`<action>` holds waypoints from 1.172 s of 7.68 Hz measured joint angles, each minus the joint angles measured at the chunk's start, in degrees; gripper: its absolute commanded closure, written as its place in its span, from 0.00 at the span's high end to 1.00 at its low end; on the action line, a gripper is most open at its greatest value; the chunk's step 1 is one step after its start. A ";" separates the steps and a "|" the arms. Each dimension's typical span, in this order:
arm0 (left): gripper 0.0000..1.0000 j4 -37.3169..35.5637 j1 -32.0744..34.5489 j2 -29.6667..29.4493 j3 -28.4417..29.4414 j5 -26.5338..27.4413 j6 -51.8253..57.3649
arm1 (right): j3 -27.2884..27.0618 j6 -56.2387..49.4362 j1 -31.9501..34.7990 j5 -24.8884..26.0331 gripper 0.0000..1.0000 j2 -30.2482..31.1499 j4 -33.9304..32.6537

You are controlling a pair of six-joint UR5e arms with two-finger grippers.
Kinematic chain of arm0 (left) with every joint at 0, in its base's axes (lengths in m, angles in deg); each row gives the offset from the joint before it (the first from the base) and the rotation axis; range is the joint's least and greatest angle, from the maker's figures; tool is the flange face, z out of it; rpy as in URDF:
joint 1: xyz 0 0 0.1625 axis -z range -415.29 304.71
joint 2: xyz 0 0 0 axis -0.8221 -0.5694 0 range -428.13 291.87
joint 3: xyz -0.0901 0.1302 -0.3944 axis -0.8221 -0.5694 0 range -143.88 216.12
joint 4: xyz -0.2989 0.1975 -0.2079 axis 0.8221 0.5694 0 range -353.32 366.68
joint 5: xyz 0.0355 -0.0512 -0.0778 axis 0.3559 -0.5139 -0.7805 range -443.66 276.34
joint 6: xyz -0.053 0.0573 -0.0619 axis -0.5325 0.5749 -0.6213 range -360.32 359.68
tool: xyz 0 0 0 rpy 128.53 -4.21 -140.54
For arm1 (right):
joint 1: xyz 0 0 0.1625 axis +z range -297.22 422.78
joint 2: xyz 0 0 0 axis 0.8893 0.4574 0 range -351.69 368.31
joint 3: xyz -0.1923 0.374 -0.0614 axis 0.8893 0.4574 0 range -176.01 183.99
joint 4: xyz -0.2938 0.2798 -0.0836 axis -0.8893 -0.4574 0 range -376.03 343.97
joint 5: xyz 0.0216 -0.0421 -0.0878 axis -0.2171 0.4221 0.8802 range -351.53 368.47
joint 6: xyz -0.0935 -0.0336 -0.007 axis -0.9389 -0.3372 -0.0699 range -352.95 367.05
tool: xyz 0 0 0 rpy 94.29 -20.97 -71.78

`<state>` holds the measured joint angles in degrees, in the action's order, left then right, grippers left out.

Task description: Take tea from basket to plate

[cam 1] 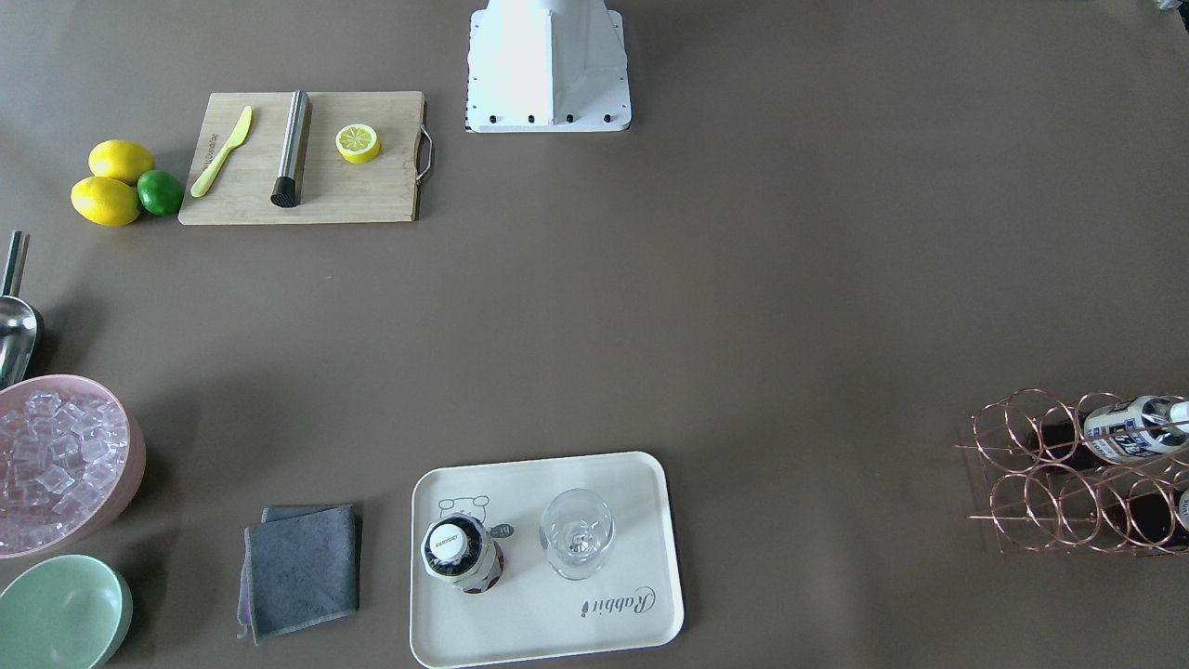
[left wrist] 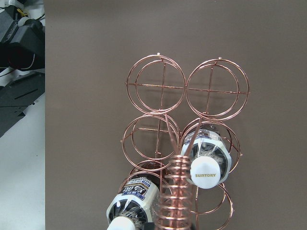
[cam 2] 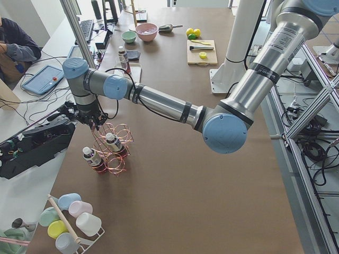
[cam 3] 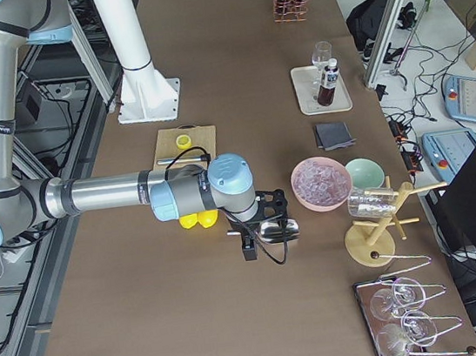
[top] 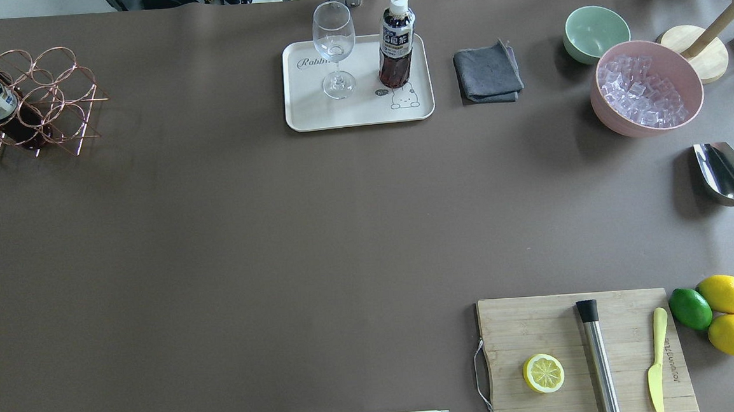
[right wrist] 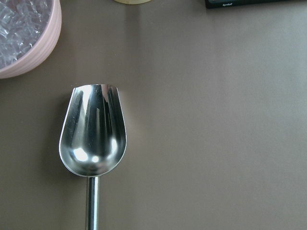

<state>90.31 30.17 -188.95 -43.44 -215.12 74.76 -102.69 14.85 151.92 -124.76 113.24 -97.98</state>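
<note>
One tea bottle (top: 397,45) stands upright on the plate (top: 310,115), next to a clear stemmed glass (top: 334,42); it also shows in the front view (cam 1: 462,555) on the plate (cam 1: 529,623). Two more tea bottles (left wrist: 206,160) (left wrist: 132,203) sit in the basket (left wrist: 158,91), which stands at the table's far left (top: 58,113). My left gripper (cam 2: 91,120) is closed on the basket's coiled wire handle. My right gripper (cam 3: 260,228) hangs over a steel scoop (right wrist: 93,132); it is open.
A pink bowl of ice (top: 646,87), a green bowl (top: 595,31) and a grey cloth (top: 487,72) lie right of the plate. A cutting board (top: 586,358) holds a lemon half, a steel muddler and a yellow knife. Lemons and a lime (top: 690,308) lie beside it.
</note>
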 measured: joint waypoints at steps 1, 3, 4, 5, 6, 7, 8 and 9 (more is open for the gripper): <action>0.98 -0.02 0.02 0.34 -0.36 -0.05 -0.62 | -0.26 0.01 0.14 -0.09 1.00 -0.14 -0.78; 0.98 -0.27 0.06 0.62 -0.71 -0.15 -1.16 | -0.70 0.05 0.34 -0.07 1.00 -0.24 -2.18; 0.98 -0.42 0.17 0.66 -0.82 -0.22 -1.30 | -0.75 0.04 0.43 -0.04 1.00 -0.17 -2.40; 0.98 -0.90 0.40 0.81 -1.02 -0.29 -2.31 | -0.71 0.07 0.47 -0.02 1.00 -0.12 -2.47; 0.98 -2.79 1.42 1.61 -1.77 -0.66 -5.05 | -0.67 0.09 0.49 -0.02 1.00 -0.04 -2.50; 0.98 -4.80 2.89 3.40 -3.05 -1.91 -8.38 | -0.65 0.10 0.50 -0.06 1.00 0.04 -2.51; 0.98 -5.80 4.57 6.27 -4.35 -3.55 -12.28 | -0.62 0.11 0.51 -0.08 1.00 0.12 -2.56; 0.98 -6.12 5.65 9.18 -5.55 -4.47 -17.51 | -0.53 0.11 0.51 -0.09 1.00 0.19 -2.58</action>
<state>84.20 35.82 -179.77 -48.99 -219.59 57.25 -103.22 14.96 152.43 -124.85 113.43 -100.56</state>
